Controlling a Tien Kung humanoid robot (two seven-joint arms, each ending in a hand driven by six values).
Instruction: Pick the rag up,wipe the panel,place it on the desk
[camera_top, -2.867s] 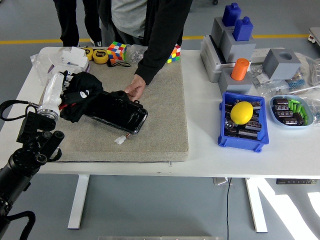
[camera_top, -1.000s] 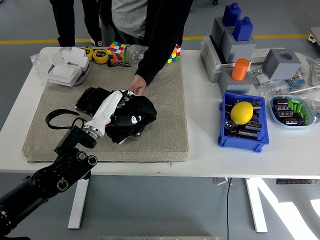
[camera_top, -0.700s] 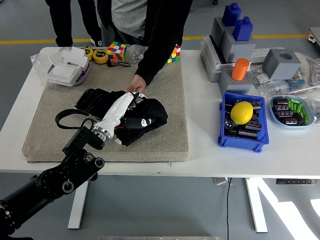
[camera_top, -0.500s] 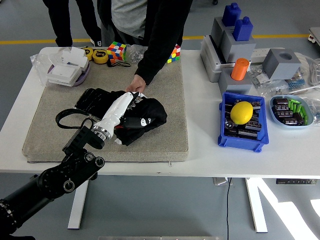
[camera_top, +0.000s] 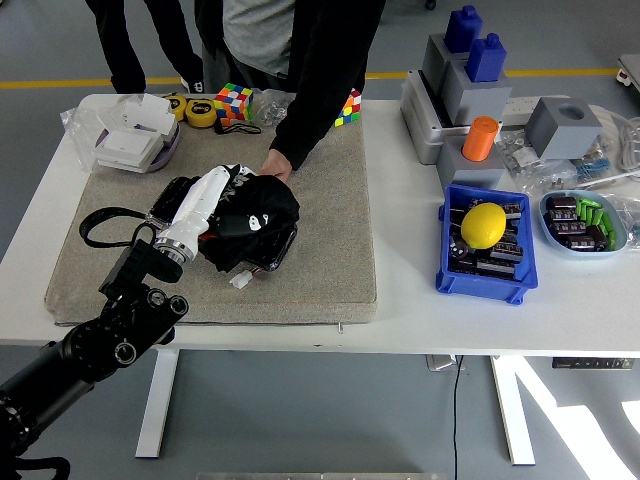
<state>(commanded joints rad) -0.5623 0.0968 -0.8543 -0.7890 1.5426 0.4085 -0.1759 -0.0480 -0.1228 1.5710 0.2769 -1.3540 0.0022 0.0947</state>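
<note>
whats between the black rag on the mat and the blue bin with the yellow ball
In the head view, nothing stands between the black rag and the blue plastic bin: only bare beige mat, then bare white table.

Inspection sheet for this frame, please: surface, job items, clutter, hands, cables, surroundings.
Surface: white table with a beige felt mat on its left half.
Job's things: crumpled black rag lying on the glossy black panel.
Clutter: two colourful puzzle cubes, yellow tape measures, blue bin holding a yellow lemon-shaped ball, orange cylinder, grey and blue blocks.
Grippers: left hand pressing the rag; right hand not in view.
Cables: black cable loop at the left wrist.
Surroundings: person's hand steadying the panel's far edge.
</note>
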